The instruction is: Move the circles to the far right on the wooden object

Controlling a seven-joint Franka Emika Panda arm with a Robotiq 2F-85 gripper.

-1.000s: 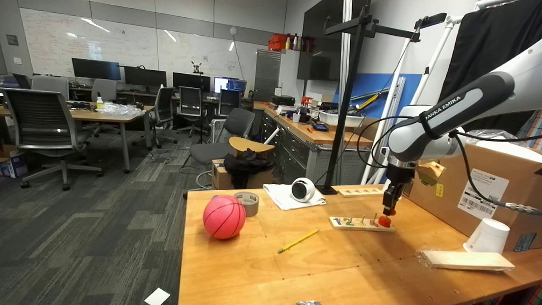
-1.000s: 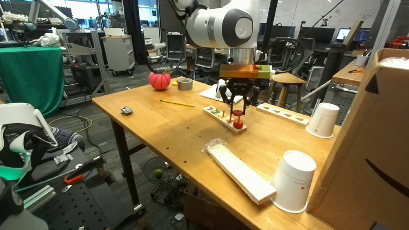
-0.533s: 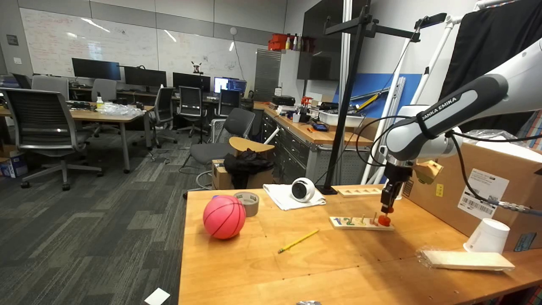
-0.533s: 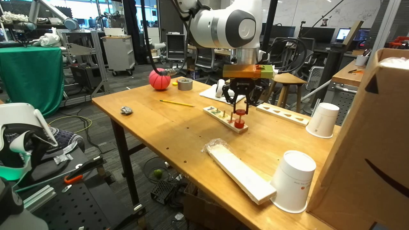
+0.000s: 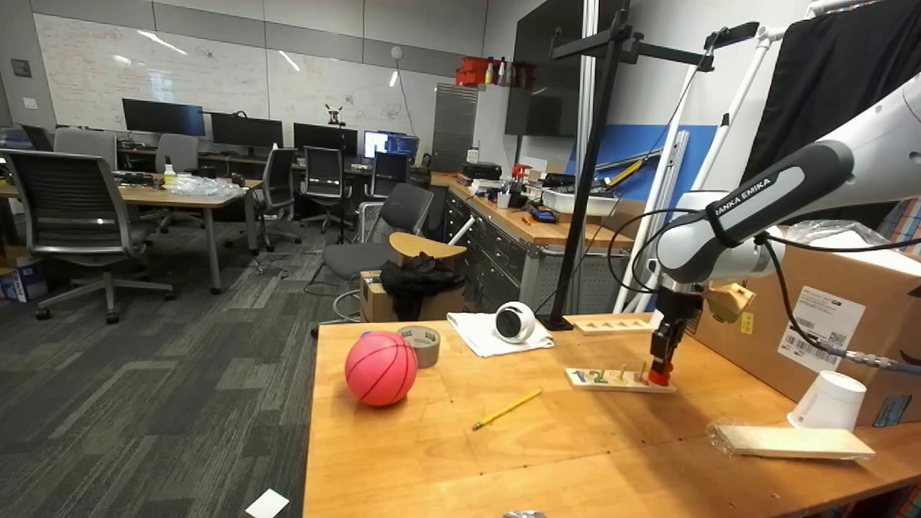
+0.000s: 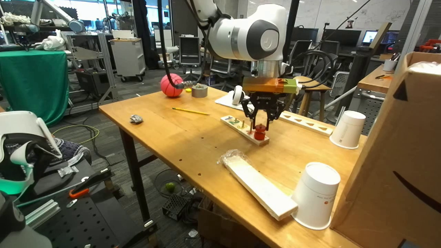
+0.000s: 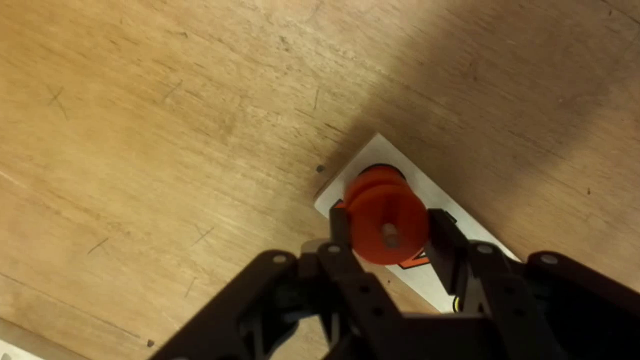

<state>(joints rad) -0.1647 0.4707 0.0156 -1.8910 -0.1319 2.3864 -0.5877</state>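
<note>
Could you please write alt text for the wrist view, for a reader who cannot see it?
A black gripper holds a red disc around a peg, with at least one more red piece below, near the end of a pale board on a wooden table.

wooden board (image 7: 427, 280) partly hidden by gripper (image 7: 388, 226), number of red circles (image 7: 382, 207) unclear

Gripper (image 7: 390, 225), black, clamped on upper disc (image 7: 384, 215), red; peg tip (image 7: 391, 235) showing through. Lower disc (image 7: 372, 178), red, part hidden. Board (image 7: 425, 191), pale, printed, aslant beneath. Table (image 7: 200, 150), wooden, scratched, partly shaded.
</note>
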